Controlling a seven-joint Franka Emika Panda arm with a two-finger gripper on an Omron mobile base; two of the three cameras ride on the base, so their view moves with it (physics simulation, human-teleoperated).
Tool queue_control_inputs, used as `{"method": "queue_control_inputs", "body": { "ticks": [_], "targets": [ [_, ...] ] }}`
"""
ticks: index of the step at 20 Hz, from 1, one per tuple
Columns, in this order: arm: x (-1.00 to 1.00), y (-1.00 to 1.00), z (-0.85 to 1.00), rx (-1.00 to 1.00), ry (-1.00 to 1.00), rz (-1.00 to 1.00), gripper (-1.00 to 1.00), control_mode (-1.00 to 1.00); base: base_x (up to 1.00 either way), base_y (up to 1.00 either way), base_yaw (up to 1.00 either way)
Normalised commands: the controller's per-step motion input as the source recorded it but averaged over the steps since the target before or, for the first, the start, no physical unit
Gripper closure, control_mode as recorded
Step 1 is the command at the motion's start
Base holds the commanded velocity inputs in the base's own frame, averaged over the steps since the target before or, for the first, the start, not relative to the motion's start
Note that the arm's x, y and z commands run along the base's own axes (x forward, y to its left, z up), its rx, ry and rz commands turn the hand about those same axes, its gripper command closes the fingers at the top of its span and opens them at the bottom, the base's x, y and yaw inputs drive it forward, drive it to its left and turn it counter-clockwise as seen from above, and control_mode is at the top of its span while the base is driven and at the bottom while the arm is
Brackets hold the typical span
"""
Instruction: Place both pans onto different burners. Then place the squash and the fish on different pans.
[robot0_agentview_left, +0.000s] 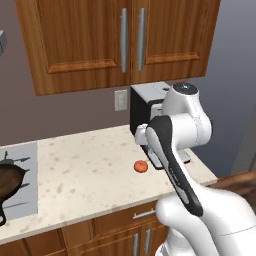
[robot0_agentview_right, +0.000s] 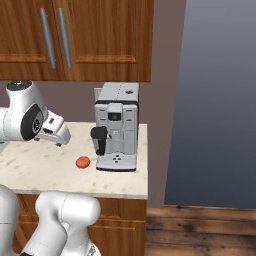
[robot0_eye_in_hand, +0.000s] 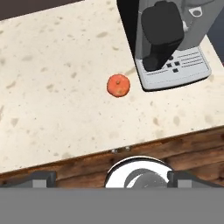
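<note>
The squash (robot0_agentview_left: 141, 166) (robot0_agentview_right: 82, 162) (robot0_eye_in_hand: 118, 85), a small orange-red ball, lies on the speckled counter just left of the coffee machine's tray. My gripper (robot0_eye_in_hand: 111, 178) hangs above the counter's front edge, well above the squash. Its dark fingertips (robot0_eye_in_hand: 42, 177) stand wide apart, open, with nothing between them. At the far left a rusty brown pan (robot0_agentview_left: 8, 183) rests on the wire grates of the silver cooktop (robot0_agentview_left: 27, 200), over a burner, partly cut off by the picture's edge. The fish is out of view.
A grey coffee machine (robot0_agentview_right: 117, 127) (robot0_eye_in_hand: 168, 39) stands at the counter's right end, close to the squash. Wooden wall cabinets (robot0_agentview_left: 115, 40) hang overhead. The beige counter (robot0_agentview_left: 85, 175) stretches between cooktop and machine. Drawers sit below its front edge.
</note>
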Motion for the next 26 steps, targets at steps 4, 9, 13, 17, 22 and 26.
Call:
{"method": "queue_control_inputs", "body": {
  "ticks": [4,9,13,17,22,26],
  "targets": [
    [0.25,0.00,-0.44,-0.11,0.00,-0.01,-1.00,-1.00,0.00,0.00,0.00],
    [0.29,0.00,-0.25,-0.03,0.00,-0.01,-1.00,-1.00,0.00,0.00,0.00],
    [0.30,-0.01,-0.16,0.00,0.01,0.00,-1.00,-1.00,0.00,0.00,0.00],
    [0.20,-0.04,-0.23,0.00,0.00,0.00,-1.00,-1.00,0.00,0.00,0.00],
    [0.17,-0.01,-0.24,0.00,0.00,-0.02,-1.00,-1.00,0.00,0.00,0.00],
    [0.19,0.00,-0.22,0.00,0.01,-0.08,-1.00,-1.00,0.00,0.00,0.00]
  ]
}}
